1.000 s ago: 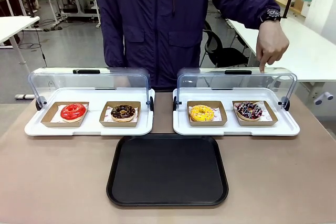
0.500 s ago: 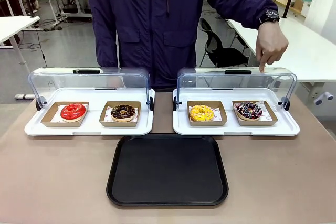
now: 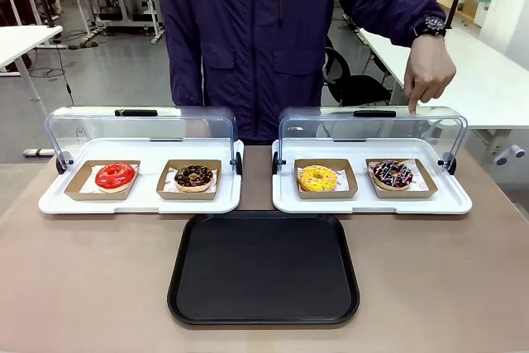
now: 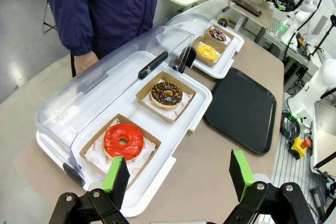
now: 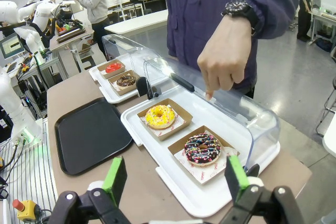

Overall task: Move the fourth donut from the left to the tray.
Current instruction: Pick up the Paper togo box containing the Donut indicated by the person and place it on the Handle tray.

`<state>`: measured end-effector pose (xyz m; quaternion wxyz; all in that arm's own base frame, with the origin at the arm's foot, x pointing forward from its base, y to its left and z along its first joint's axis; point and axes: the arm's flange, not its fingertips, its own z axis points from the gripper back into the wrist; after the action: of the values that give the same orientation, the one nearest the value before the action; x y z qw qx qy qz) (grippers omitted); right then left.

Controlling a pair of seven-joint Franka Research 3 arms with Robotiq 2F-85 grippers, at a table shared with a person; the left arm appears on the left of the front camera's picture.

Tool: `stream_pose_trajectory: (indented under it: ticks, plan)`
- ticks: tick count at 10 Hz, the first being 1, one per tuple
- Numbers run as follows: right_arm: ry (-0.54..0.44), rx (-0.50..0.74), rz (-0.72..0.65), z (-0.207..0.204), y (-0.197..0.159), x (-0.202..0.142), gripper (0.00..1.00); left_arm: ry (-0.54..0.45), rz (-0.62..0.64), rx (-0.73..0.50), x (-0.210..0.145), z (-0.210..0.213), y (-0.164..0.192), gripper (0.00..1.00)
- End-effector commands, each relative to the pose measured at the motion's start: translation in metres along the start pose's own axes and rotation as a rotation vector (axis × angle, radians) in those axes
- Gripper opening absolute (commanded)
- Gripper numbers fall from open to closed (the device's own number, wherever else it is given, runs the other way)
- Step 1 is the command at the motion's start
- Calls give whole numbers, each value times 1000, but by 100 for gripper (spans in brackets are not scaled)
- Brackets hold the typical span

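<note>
The fourth donut (image 3: 393, 174), dark icing with white, pink and blue drizzle, rests in its brown holder at the right end of the right white tray; it also shows close below my right wrist (image 5: 202, 148) and far off from my left wrist (image 4: 217, 34). The black tray (image 3: 264, 267) lies bare at the table's near middle, seen too as the black tray (image 5: 90, 135) and the black tray (image 4: 242, 109). A person's hand (image 3: 427, 73) points a finger down at the open lid above that donut. My left gripper (image 4: 178, 171) and right gripper (image 5: 172, 178) are open, holding nothing.
A yellow donut (image 3: 318, 178) sits left of the fourth one on the right white tray (image 3: 372, 203). The left white tray (image 3: 140, 202) holds a red donut (image 3: 115, 176) and a crumb-topped chocolate donut (image 3: 194, 176). Both clear domed lids (image 3: 372, 130) stand open at the back.
The person's body has shifted slightly sideways; the pointing hand stays above the right lid. Donuts and tray have not moved.
</note>
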<state>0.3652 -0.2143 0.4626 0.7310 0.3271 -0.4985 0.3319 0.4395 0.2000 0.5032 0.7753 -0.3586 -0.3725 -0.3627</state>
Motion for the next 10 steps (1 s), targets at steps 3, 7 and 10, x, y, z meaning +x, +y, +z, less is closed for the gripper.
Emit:
stream_pose_trajectory:
  ticks: [3,7,10]
  plan:
    - [260,58,118,-50,-7,50,100,-9,-2,-6,0,1,0,100]
    - [634,163,354,-131,16,49,100,-9,-2,-6,0,1,0,100]
    - [814,156,540,-186,38,8,100,-9,-2,-6,0,1,0,100]
